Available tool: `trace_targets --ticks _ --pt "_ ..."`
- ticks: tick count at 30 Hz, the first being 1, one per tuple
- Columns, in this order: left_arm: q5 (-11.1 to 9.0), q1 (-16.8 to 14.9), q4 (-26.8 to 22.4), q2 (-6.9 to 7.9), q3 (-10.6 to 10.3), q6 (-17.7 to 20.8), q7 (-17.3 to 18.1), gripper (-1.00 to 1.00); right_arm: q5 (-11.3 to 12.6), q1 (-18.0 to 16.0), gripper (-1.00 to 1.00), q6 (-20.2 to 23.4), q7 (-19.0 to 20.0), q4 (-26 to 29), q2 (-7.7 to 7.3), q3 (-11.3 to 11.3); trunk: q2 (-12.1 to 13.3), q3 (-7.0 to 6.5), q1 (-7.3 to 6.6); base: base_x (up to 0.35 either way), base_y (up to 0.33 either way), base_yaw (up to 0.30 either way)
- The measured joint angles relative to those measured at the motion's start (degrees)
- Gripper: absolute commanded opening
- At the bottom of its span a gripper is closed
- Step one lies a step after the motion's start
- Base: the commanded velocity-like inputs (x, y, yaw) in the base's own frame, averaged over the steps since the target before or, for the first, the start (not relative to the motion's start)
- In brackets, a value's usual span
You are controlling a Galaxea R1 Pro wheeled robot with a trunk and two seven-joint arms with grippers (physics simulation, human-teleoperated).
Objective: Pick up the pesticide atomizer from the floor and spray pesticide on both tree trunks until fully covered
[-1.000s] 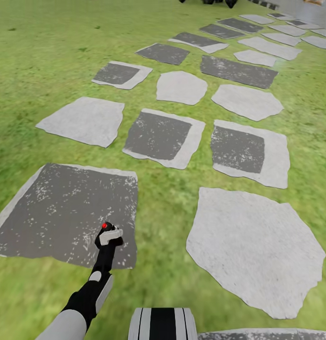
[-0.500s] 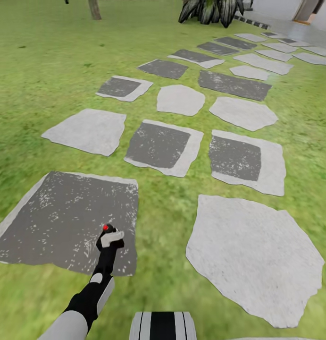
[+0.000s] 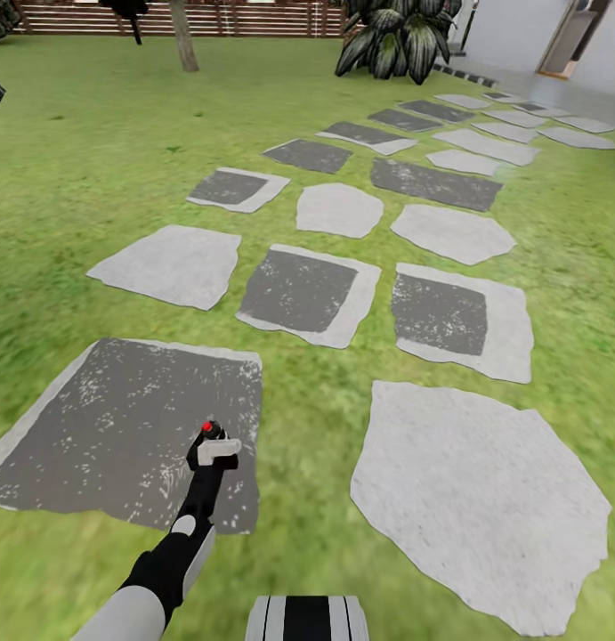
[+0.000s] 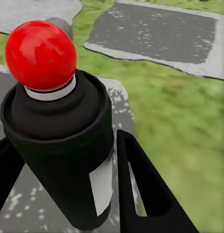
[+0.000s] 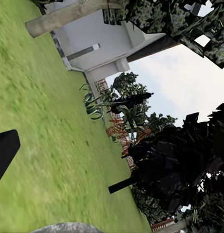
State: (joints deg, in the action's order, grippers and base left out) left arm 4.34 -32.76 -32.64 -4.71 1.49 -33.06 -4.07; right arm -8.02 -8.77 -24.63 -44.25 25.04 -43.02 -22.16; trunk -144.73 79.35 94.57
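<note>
left arm (image 3: 156,570) goes light grey up top, black further down with a pale oval patch; black tool (image 3: 214,448) fingers, white block on it.

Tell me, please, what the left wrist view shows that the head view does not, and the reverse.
Left wrist view alone: the pesticide atomizer close up, with its pale label between the black fingers.
Head view alone: the left arm, a tree trunk, the wooden fence and a palm-like plant.
Both: the left gripper holding the red-capped atomizer above the stepping stones and lawn.

Between your left gripper's (image 3: 213,442) jaws sits the bottle (image 4: 63,160); paving stones (image 3: 298,289) lie ahead, a tree trunk (image 3: 183,36) beyond.
</note>
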Motion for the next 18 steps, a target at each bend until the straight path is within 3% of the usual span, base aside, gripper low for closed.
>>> trace_targets --ticks 18 --pt "0.2 0.0 0.0 0.07 0.1 0.0 0.0 -1.00 0.0 -0.1 1.00 0.0 0.0 0.5 0.00 0.0 0.2 -3.99 -0.46 0.000 0.000 0.000"
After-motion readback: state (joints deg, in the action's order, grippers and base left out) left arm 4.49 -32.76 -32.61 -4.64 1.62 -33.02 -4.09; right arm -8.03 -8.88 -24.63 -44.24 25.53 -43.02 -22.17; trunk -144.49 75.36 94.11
